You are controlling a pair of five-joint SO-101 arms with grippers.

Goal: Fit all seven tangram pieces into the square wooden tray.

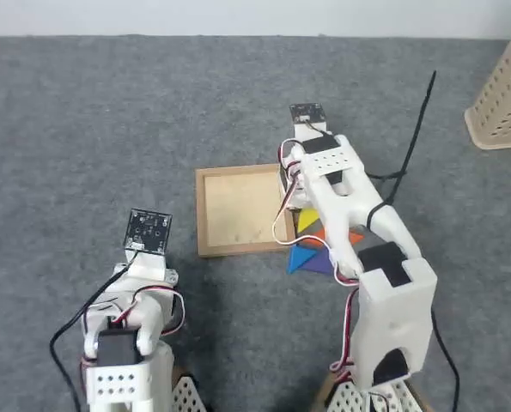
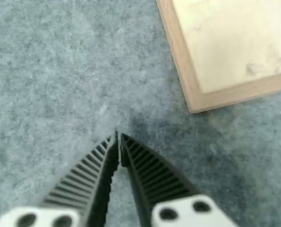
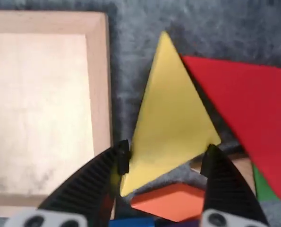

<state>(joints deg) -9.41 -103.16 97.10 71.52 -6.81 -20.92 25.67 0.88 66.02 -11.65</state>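
Saw the tray lying flat on the grey carpet, in the middle of the high view. Saw bare wood inside it.

Found the coloured pieces in a heap on the carpet, just right of the tray. Spotted a yellow triangle closest to the tray's right edge. Spotted a blue piece and a purple piece lower down in the frame.

Saw the right arm stretched up the right half of the frame, over the heap. In its wrist view, saw the right claw spread wide, with one finger on each side of the yellow triangle's broad end. Could not be sure about either finger touching it. Saw a red triangle right beside the yellow one, and an orange piece next to the yellow one's broad end.

Found the left arm at the lower left of the frame. Saw the left claw squeezed together on nothing, low over bare carpet near a corner of the tray.

Noticed a pale basket at the upper right edge.
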